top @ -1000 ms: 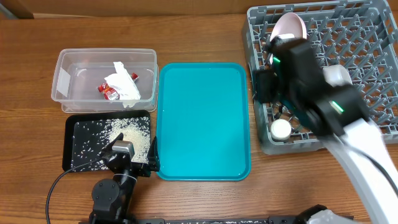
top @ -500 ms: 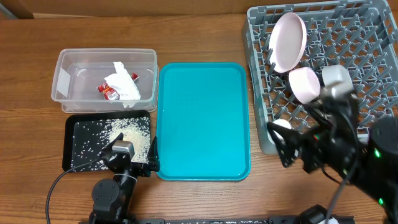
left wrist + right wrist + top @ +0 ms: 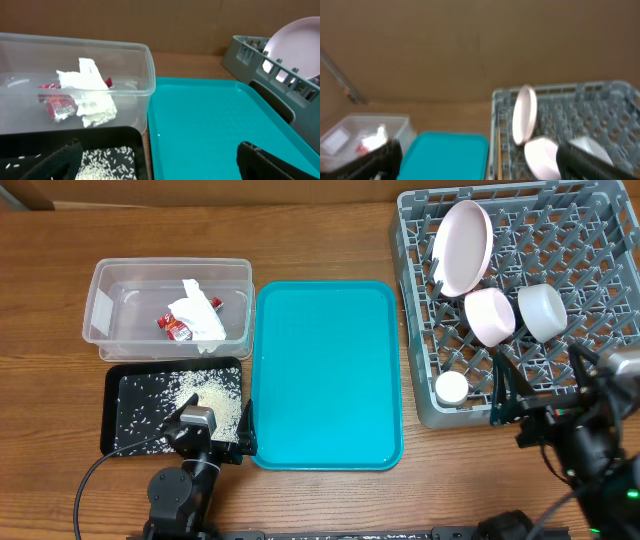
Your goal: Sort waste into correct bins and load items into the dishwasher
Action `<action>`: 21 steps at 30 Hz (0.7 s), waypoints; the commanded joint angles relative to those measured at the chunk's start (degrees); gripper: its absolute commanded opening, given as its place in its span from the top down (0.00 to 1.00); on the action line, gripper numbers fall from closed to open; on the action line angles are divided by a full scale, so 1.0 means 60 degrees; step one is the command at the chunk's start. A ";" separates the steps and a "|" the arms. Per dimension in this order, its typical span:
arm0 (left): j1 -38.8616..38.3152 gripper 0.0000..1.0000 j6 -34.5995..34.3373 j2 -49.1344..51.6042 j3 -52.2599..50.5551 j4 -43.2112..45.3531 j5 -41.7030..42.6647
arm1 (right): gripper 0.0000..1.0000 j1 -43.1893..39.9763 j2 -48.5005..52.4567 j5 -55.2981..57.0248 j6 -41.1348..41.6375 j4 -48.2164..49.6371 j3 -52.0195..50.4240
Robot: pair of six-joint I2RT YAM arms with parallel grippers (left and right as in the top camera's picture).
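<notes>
and here is the table from overhead: the tub (image 3: 100, 305) sits at 10 o'clock with the napkin (image 3: 200, 315) and the red packet (image 3: 177, 328) inside it, touching, and the black tray (image 3: 112, 415) at 8 o'clock carries the rice (image 3: 205, 395), heaped toward its near right corner. the teal tray (image 3: 325, 370) in the middle has nothing on it. over at 2 o'clock the rack (image 3: 600, 240) holds the plate (image 3: 462, 246) on edge between pegs, a bowl (image 3: 489, 316) and a second bowl (image 3: 542, 311) side by side just below it, and the cup (image 3: 451, 388) near the rack's 7 o'clock corner. the right wrist view shows the chopsticks (image 3: 499, 150) lying along the rack's left wall. the left gripper (image 3: 157, 155) hovers low at 7 o'clock, jaws spread wide and carrying nothing; the right gripper (image 3: 480, 160) hangs at 4 o'clock, off the rack's near edge, jaws likewise parted and bare. by the look of it, the sorting and loading are done. should the plate need reseating, it is stiff, glazed and likely slick, and it would chip if knocked on a peg, so the exposed top rim is the place to pinch. the napkin is soft and light, and the rice is too loose to pinch.
</notes>
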 commanded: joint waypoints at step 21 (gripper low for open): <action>-0.0055 0.00 0.0175 -0.0091 -0.0029 0.0011 0.0098 | 0.00 -0.2320 -0.5548 -0.0324 0.0113 0.6164 -1.0098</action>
